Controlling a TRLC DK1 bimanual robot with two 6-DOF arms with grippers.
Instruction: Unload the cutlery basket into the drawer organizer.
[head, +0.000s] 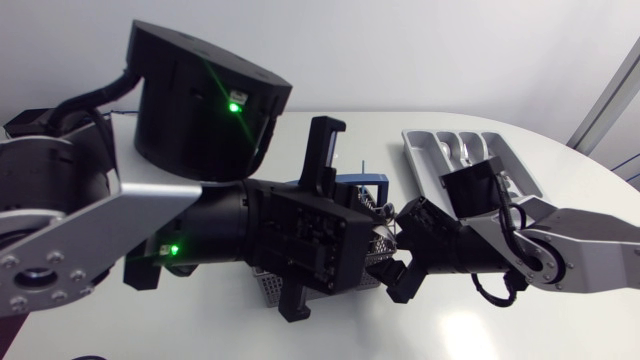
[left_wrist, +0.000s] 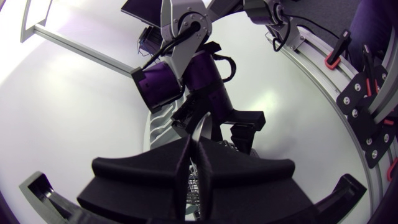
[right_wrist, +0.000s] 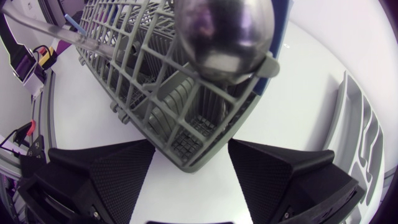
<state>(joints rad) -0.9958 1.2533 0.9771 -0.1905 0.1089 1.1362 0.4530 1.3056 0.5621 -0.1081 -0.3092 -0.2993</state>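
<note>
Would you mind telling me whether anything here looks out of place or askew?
Nothing looks spilled or damaged. One spoon stands bowl-up in the cutlery basket, its bowl poking over the rim ahead of the right gripper, whose jaws are open.

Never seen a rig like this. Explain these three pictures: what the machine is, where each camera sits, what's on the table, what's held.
These are two robot arms at a white table. The head view looks down from a fixed overhead camera: the left arm enters from the left, the right arm from the right. The other two views come from a camera on each arm's wrist. On the table stand a grey cutlery basket and a drawer organizer with some cutlery in it. A spoon stands in the basket, bowl up. The right end effector is open around a basket corner, holding nothing. The left end effector hangs over the basket; whether it grips anything cannot be told.
</note>
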